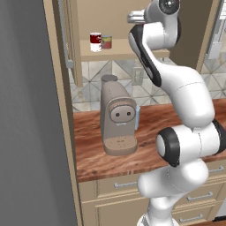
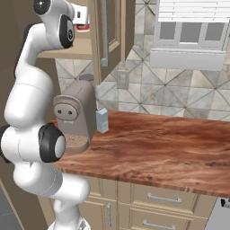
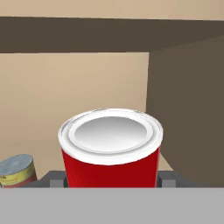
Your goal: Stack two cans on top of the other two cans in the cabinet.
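I am working inside the cabinet (image 1: 95,9), arm reaching high. In the hand view the bright red can (image 3: 110,151) is sitting between the two dark fingers (image 3: 51,178), which are pressing its sides at either edge. I am judging the gripper (image 3: 110,180) as closed on it, part open only by the can's own width.

Step in hand, my judgement: carrying the first of the two red cans toward a grey one. The yellow-and-red labelled can (image 3: 16,170) is standing on the shelf (image 1: 119,55), low and to the left in the hand view, apart from the held can.

Next move calls for shifting across until centred above a grey lid, then lowering squarely before letting go.

Count, left base view:
- dark red can with white band (image 1: 96,42): one
- greyish can (image 1: 106,42) just beside it: one
- coffee machine (image 1: 117,117) on the counter (image 2: 170,139): one
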{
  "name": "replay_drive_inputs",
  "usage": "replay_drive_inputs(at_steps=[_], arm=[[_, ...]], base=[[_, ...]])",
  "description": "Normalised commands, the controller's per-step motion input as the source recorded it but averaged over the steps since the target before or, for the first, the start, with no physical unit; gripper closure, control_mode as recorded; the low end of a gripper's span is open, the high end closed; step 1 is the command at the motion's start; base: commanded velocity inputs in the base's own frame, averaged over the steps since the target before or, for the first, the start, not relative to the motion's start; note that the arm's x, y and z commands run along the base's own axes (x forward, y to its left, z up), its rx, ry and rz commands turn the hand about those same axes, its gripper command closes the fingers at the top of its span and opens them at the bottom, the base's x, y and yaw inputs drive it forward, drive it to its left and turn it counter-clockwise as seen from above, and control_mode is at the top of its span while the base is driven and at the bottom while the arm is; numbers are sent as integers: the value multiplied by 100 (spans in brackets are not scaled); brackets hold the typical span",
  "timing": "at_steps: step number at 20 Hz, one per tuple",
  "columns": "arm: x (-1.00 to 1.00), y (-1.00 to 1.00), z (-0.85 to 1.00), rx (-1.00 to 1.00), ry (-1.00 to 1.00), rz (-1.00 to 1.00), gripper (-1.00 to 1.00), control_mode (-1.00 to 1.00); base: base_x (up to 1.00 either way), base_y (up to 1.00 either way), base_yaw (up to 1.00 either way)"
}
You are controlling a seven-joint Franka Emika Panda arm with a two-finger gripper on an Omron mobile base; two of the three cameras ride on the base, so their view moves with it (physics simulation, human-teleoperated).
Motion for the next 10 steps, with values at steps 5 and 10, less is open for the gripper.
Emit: replay_drive_inputs(at_steps=[5,10], arm=[[5,-11,-25,0,0,-1,100,-100],[2,-34,-25,0,0,0,100,-100]], base=[[0,0,0],[0,0,0]])
